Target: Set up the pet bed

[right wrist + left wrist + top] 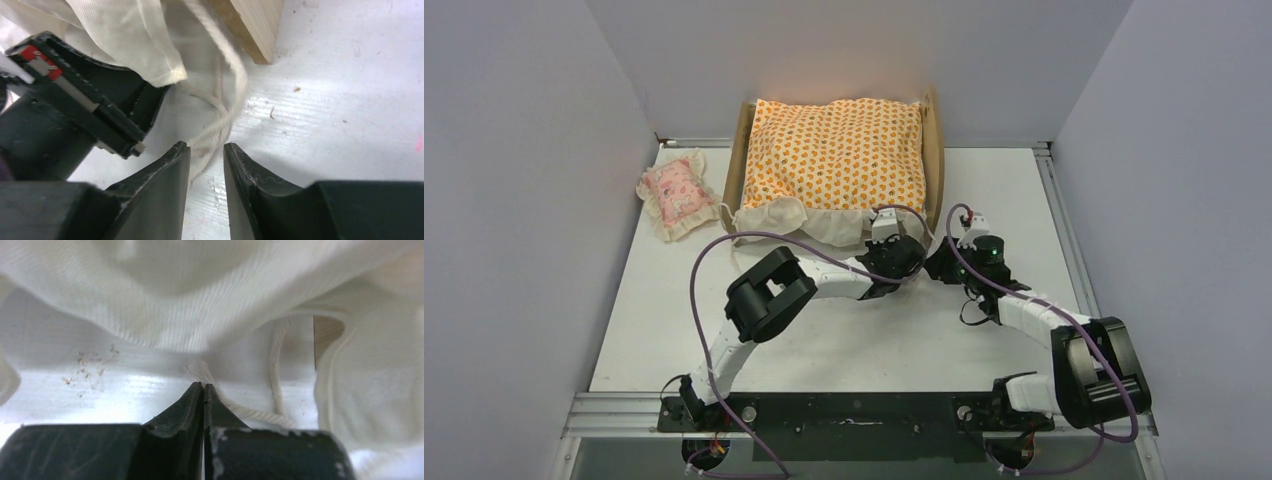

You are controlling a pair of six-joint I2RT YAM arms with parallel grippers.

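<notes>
A black mounting bar (854, 410) runs along the near edge, and both arms reach forward from it, trailing purple cables (699, 290). The tabletop (844, 350) is white and slightly glossy. The wrist views show a few brown crumbs on it and faint pink marks. Plain pale grey walls (514, 200) close it in on the left, the right and at the back.

Both wrists meet past the middle of the surface, at the bed's near right corner. The left end effector (203, 386) has its fingers pressed together, with the frayed end of a white cord (275, 370) pinched at the tips. The right end effector (206, 147) sits just beside it with its fingers a little apart. The cord trails on the surface into that gap but is not clamped there.

The pet bed (737, 160) stands at the far edge of the tabletop, slightly left of centre, close to the back wall. Its two end boards stand at left and right, so its long axis runs from left to right, with one long side facing the arms. The frame is light plywood. The right wrist view shows one pale, square-cut corner (255, 25) resting on the surface. A puffy orange-patterned cushion (839, 150) fills the frame and leaves both end boards showing. Its cream ruffle (175, 305) spills over the near side onto the tabletop.

A small pink frilled pillow (674, 195) lies just left of the bed, apart from it.
</notes>
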